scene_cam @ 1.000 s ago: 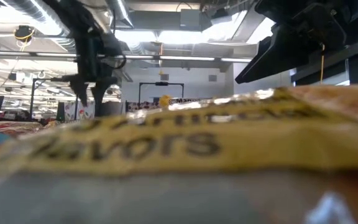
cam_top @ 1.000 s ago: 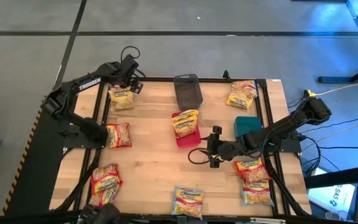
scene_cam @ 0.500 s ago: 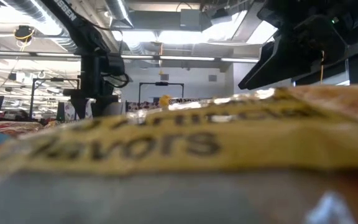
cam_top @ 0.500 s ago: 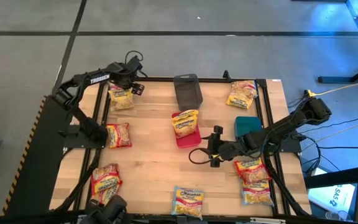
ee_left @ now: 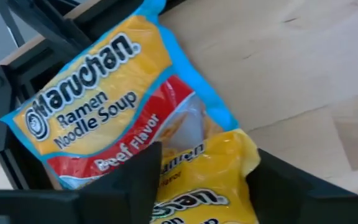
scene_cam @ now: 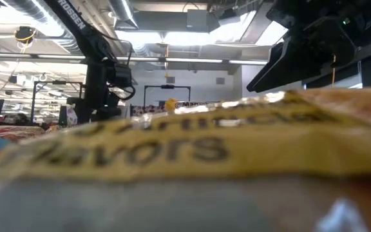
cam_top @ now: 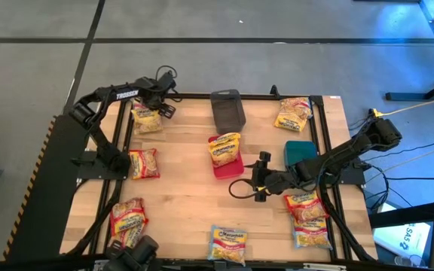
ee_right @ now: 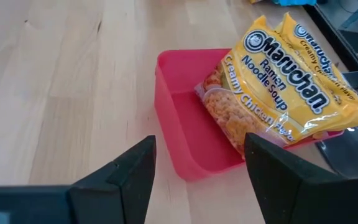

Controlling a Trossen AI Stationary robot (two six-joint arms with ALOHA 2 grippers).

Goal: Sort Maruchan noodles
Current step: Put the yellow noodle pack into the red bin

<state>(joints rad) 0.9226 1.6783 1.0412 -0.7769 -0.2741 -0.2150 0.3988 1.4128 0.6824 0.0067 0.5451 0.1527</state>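
Note:
Two Maruchan noodle packets lie overlapped at the table's far left: a blue-edged beef packet (ee_left: 104, 106) and a yellow packet (ee_left: 197, 186) resting partly on it. My left gripper (ee_left: 204, 155) points down over them (cam_top: 153, 113), open, one finger on each side of the yellow packet's end. My right gripper (ee_right: 201, 146) hangs open near the table's middle (cam_top: 253, 178), just short of the red bin (ee_right: 185, 124). A creamy chicken packet (ee_right: 272, 87) leans in that bin, its far end over the rim. My left gripper's fingers (ee_left: 135, 180) stand at the two long edges of the yellow packet (ee_left: 229, 155), coming from above. I cannot tell whether they touch it. The packet lies flat on the beef packet and the table.
A grey bin (cam_top: 227, 110) stands at the far middle and a teal bin (cam_top: 300, 153) at the right. Other packets lie at the far right (cam_top: 292, 114), left (cam_top: 143, 163), near left (cam_top: 128, 220), near middle (cam_top: 228, 242) and near right (cam_top: 306, 205). One packet (scene_cam: 185, 148) fills the low view.
My left gripper has gone down toward the two packets at the table's far left, tipping steeper. The packets have stayed where they were.

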